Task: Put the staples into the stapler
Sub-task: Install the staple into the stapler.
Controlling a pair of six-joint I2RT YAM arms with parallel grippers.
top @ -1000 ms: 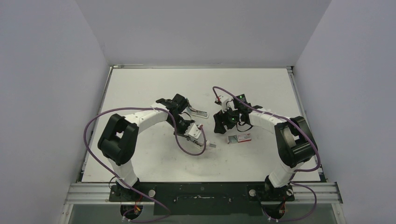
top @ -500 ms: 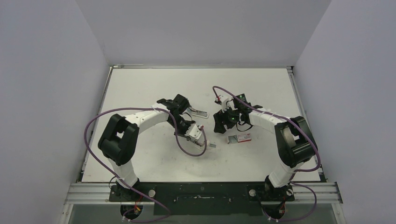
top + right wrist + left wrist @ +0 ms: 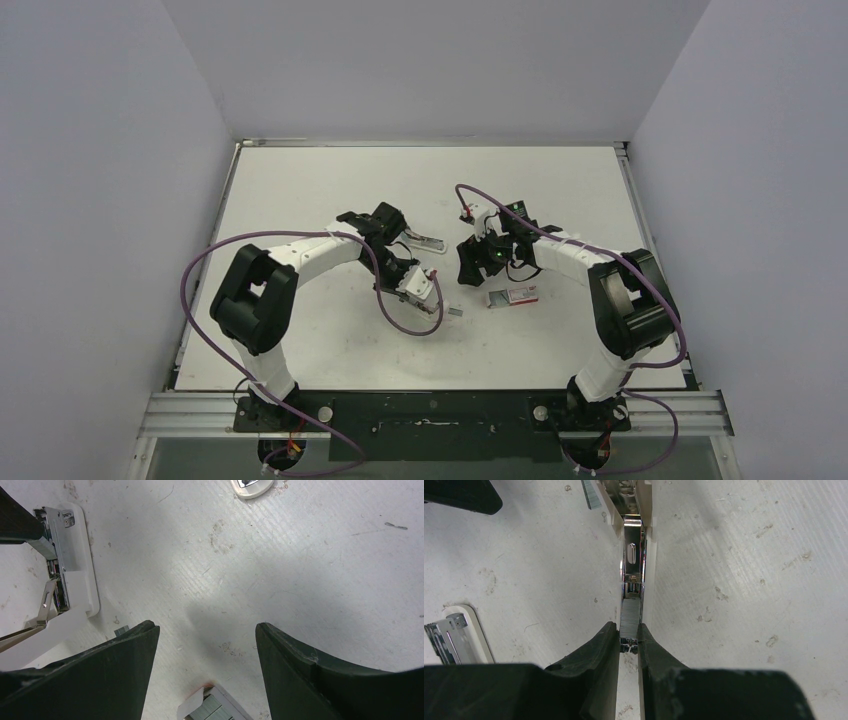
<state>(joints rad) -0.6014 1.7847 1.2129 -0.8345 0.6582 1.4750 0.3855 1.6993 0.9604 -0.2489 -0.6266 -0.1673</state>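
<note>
While a loose strip lies on the desk just to the right of the stapler, and the red-and-white box rests near its right side with more strips showing in its open end, one strip of the staples already lies in the stapler's open channel. We judge the task well along. A strip is picked and set between the rails, but it is not yet let go and the stapler is open, so seating the strip fully and shutting the top remain.

Our left jaws are drawn nearly together, clamped on the near end of that strip in the channel. Whether their tips also touch the stapler's rails we cannot tell. Our right jaws stand wide apart and hold nothing, hovering over bare desk to the right of the stapler, above the box.

Beyond the stapler lies a white-rimmed metal part; whether it joins the stapler we cannot tell.
</note>
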